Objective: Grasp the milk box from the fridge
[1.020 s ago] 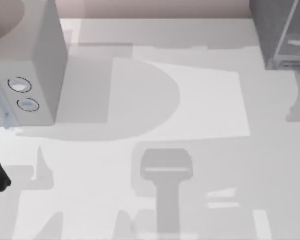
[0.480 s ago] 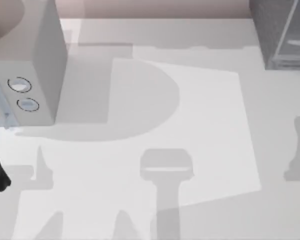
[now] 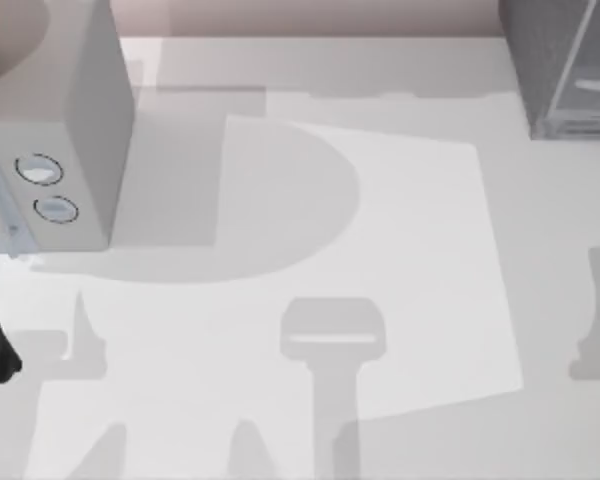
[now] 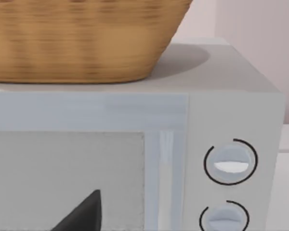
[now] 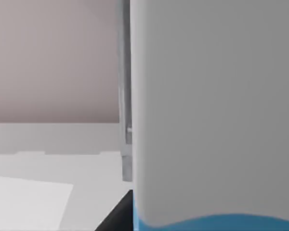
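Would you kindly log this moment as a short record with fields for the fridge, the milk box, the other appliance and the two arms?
fridge: dark grey cabinet at the table's far right corner
milk box: white face with a blue strip close before the right wrist camera; grasp cannot be judged
microwave: light grey box with two dials at far left
basket: wicker, on top of the microwave
left gripper: dark fingertip facing the microwave door
table: white top

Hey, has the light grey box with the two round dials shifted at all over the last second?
No. In the top view the light grey box sits where it did, with the same gap to the white table's far edge.
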